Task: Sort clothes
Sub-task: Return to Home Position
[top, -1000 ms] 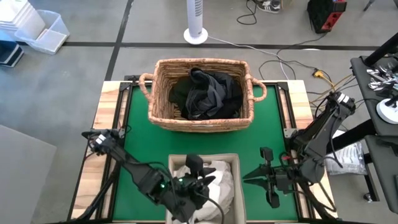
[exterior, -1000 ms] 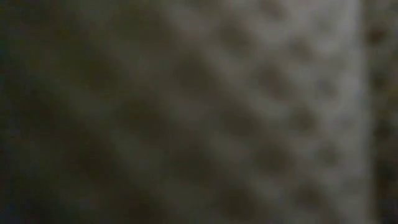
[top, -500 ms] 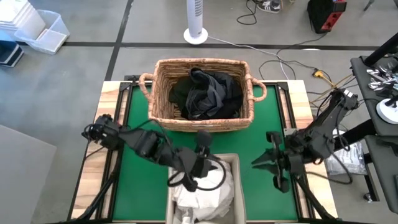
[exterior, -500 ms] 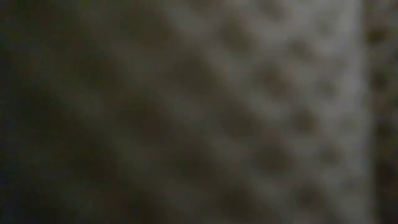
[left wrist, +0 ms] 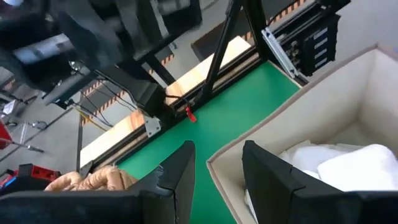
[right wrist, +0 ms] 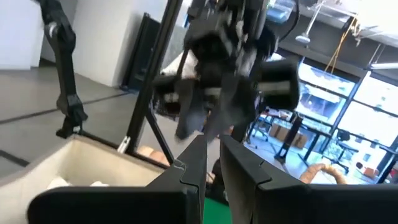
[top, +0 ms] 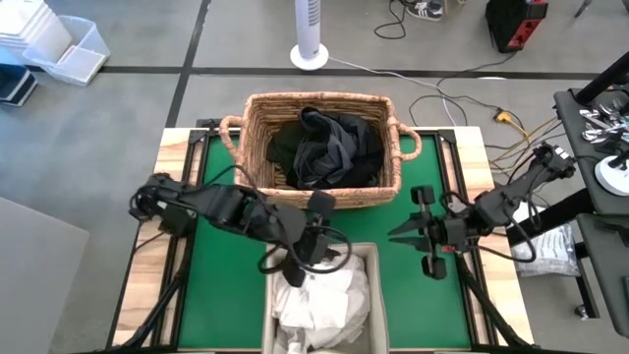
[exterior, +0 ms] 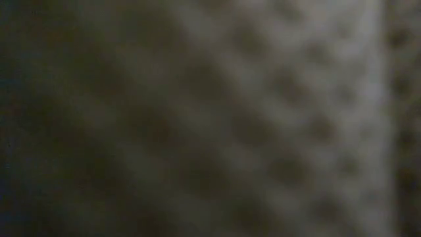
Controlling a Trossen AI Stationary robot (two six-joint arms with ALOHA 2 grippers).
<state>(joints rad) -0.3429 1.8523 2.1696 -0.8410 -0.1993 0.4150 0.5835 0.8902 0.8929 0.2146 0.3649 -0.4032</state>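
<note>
The left claw hangs spread and empty over the far rim of the white fabric laundry organizer box, close to the front wall of the brown woven basket. The right claw hovers above the flat green mat just right of the organizer. Its fingers are pressed nearly together and pinch nothing.

The white clothes lie heaped inside the organizer. The black and dark grey clothes fill the basket behind it. No garment shows on the mat or on the wooden desk. The low view is blocked by something blurred right at the lens.

The sorting looks finished, so the step in hand is probably parking the arms. The left arm would need to lift clear of the organizer rim without snagging fabric, then fold back to its side of the desk. The right arm has open mat around it.
</note>
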